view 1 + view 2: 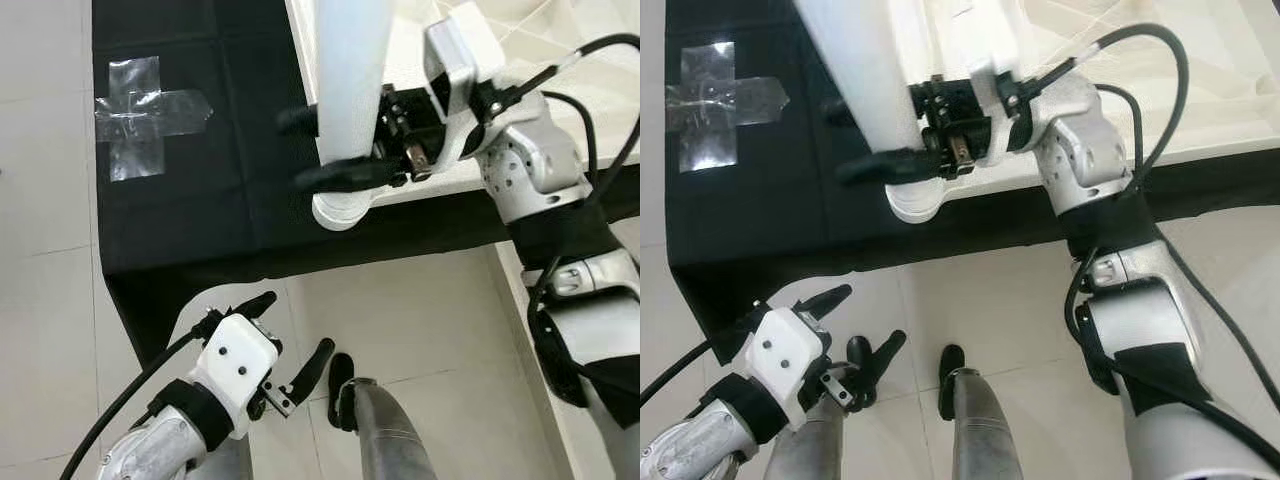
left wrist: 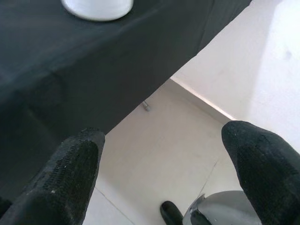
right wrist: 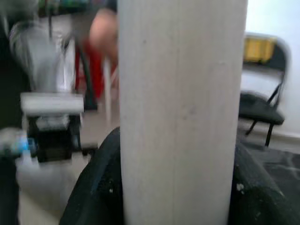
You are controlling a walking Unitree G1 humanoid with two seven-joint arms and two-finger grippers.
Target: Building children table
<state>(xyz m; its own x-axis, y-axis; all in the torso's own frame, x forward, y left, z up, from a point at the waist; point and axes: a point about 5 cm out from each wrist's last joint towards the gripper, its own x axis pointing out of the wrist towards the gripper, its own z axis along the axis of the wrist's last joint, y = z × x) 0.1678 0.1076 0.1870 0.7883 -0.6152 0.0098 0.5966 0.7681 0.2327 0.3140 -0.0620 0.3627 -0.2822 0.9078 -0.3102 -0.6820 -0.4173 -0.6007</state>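
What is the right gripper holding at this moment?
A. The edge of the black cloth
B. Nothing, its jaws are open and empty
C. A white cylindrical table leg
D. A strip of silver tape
C: the right gripper has its black jaws closed around the upright white table leg, which stands on the corner of the white tabletop panel.

A table [image 1: 180,215] draped in black cloth [image 1: 240,120] stands on a pale tiled floor [image 1: 420,310]. A cross of clear tape [image 1: 140,115] sticks to the cloth at ten o'clock. At two o'clock lies a white tabletop panel [image 1: 1200,90], with a white leg [image 1: 345,100] standing upright at its near edge.
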